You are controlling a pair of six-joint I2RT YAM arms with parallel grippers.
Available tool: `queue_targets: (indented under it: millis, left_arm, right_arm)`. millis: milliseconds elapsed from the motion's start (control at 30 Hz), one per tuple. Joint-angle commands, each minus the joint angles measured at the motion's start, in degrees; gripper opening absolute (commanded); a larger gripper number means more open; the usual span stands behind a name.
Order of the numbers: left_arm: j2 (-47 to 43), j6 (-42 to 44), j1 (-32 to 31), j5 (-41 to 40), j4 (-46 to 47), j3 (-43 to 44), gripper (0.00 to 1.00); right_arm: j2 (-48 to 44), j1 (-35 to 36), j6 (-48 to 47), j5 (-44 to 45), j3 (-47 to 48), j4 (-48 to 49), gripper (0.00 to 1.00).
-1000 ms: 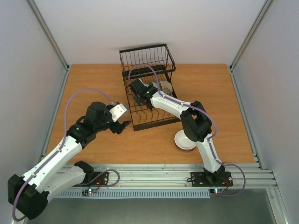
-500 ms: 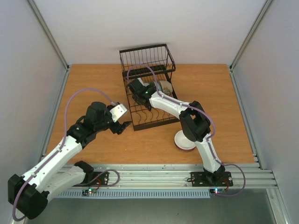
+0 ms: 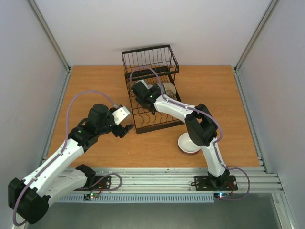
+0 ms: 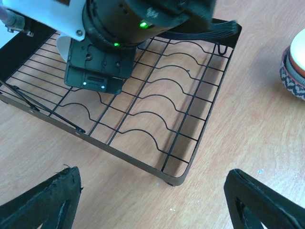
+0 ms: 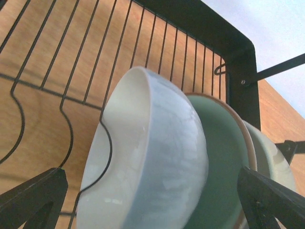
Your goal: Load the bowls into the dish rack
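Landmark: dish rack [image 3: 151,98], black wire, standing on the wooden table [image 3: 95,86] at centre, its taller basket section at the far end.

Left gripper [image 3: 125,129]: hovers above the table just beside the rack's near-left corner, apart from the wire. Fingers [image 4: 52,200] spread wide, nothing between them. In its wrist view the rack's near rows of curved dividers stand bare.

Right gripper [image 3: 142,98]: inside the rack, over its left-middle rows, the arm reaching in from the rack's near-right side. Fingers [image 5: 33,195] spread, one to each side of the nearest bowl and not gripping it.

Pale blue bowl [image 5: 147,157]: on edge among the rack's dividers, directly before the right gripper, a wire divider crossing its white inside.

Pale green bowl [image 5: 221,171]: on edge, nested touching behind the blue one, deeper into the rack.

Third pale bowl [image 5: 269,157]: on edge behind the green one, toward the rack's right rail; only its rim shows.

Stacked bowls [image 3: 189,143]: on the table near the rack's near-right corner, outside it, partly hidden by the right arm; white inside, dark red outer rim, a patterned bowl lowest.
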Motion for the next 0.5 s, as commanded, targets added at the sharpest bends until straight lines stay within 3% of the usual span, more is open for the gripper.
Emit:
queue_targets:
  millis: [0,167,467]
  left_arm:
    - [0.3,0.7,0.1,0.8,2.5,-0.5,0.83]
    - [0.7,0.9,0.1,1.1,2.2,-0.4,0.83]
    - [7.7,1.1,-1.1,5.2,-2.6,4.1,0.8]
  right_arm:
    - [-8.0,0.3,-0.3,1.2,-4.0,1.6,0.99]
    - [-17.3,0.4,3.0,0.6,-10.9,0.4,0.99]
    - [-41.8,0.8,18.2,-1.0,-28.6,-9.1,0.98]
